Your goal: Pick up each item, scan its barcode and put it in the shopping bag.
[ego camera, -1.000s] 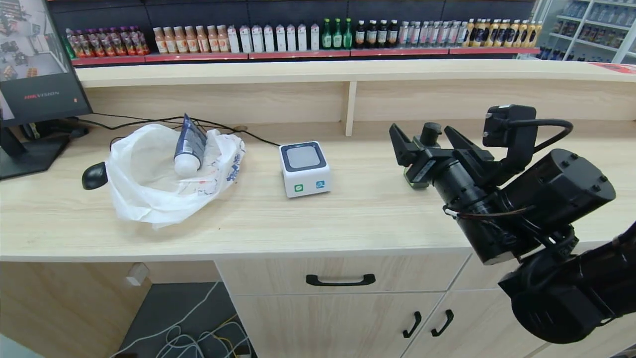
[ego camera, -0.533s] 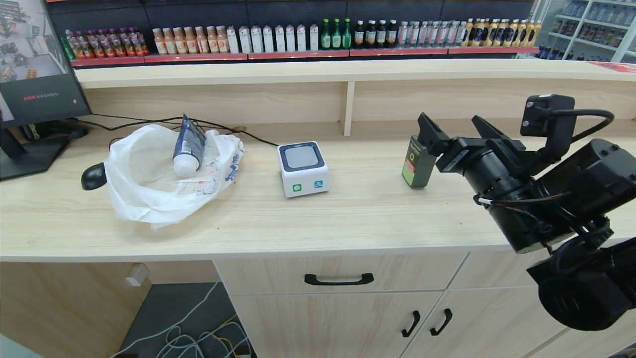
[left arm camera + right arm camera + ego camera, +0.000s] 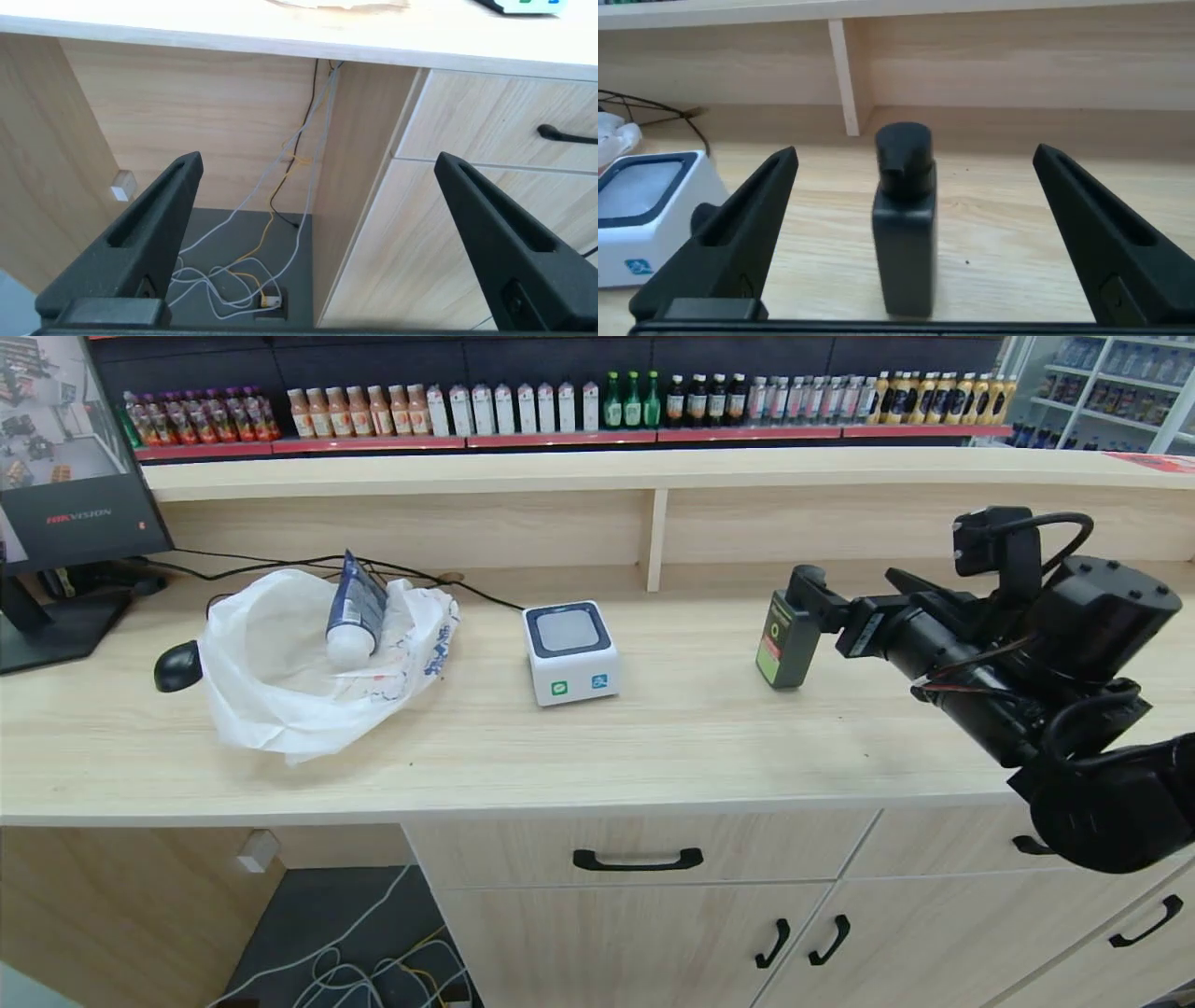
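Counter — one bottle, one scanner

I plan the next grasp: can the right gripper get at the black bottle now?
Probably yes: the right gripper is open, the black bottle stands upright, seemingly between its jaws, and nothing blocks it.

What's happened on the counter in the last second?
The right gripper pulled back to the robot's right, fingers open, gripping nothing. The bottle, the scanner and the shopping bag with its tube stayed put.
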